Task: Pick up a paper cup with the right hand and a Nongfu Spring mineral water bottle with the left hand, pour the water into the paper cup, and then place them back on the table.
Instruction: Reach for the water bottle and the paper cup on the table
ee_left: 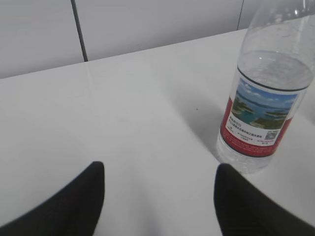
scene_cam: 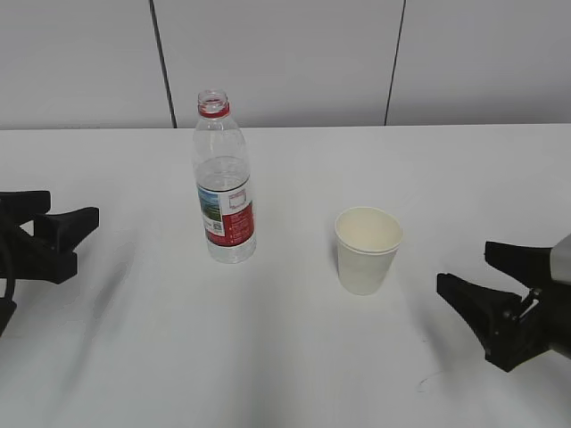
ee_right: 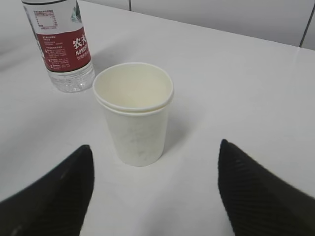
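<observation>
The bottle (scene_cam: pixel 224 183) stands upright on the white table (scene_cam: pixel 285 357), a little left of the middle of the exterior view, its cap off and the red ring showing round the open neck. Water (scene_cam: pixel 222 174) fills it to just above the red-and-white label. The paper cup (scene_cam: pixel 368 250) stands upright to the right of the bottle and slightly nearer the bottom of the frame, well apart from it and looking empty inside.

The left gripper (scene_cam: pixel 53 227) sits at the left edge of the exterior view, low over the table, its two black fingers spread wide and holding nothing. In the left wrist view the bottle (ee_left: pixel 263 98) is at the right side of the frame, above the right fingertip (ee_left: pixel 236 196) and clear of it.

The right gripper (scene_cam: pixel 486 276) comes in from the lower right corner of the exterior view, also wide open and empty. In the right wrist view the cup (ee_right: pixel 134 113) sits between the two fingers and beyond their tips, touching neither, with the bottle (ee_right: pixel 64 49) in the upper left behind it
</observation>
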You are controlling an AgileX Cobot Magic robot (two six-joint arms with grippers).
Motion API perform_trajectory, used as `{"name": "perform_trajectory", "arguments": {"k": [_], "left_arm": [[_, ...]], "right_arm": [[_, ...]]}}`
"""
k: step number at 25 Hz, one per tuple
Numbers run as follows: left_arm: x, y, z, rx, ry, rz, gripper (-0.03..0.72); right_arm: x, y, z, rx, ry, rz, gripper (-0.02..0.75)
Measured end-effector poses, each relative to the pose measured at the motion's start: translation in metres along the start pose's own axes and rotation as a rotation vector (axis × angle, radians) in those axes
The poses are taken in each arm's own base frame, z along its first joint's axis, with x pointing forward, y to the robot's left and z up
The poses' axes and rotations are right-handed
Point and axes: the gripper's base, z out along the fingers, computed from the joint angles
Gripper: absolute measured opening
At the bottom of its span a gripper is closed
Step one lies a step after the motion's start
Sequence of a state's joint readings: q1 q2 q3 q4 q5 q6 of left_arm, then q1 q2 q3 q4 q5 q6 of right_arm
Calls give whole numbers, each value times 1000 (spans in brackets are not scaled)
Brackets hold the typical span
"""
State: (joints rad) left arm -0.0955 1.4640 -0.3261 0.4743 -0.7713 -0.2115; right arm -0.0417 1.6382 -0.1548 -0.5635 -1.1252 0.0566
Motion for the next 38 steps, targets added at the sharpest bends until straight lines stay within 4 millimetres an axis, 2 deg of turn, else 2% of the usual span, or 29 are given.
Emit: {"name": "perform_trajectory", "arguments": {"k": [7, 16, 27, 33, 38], "left_arm": [[3, 1, 3, -1, 20, -3, 428], [12, 3, 24, 35, 63, -5, 428], [10, 5, 31, 40, 43, -4, 428], [9, 5, 31, 43, 32, -5, 428], [8, 5, 31, 44, 27, -4, 428]], "right_arm": [[11, -3, 23, -97, 37, -12, 581], [43, -15, 59, -127, 124, 44, 581], [43, -25, 104, -186, 63, -20, 581], [49, -21, 123, -235, 55, -44, 581], [42, -17, 133, -264, 26, -73, 581]]}}
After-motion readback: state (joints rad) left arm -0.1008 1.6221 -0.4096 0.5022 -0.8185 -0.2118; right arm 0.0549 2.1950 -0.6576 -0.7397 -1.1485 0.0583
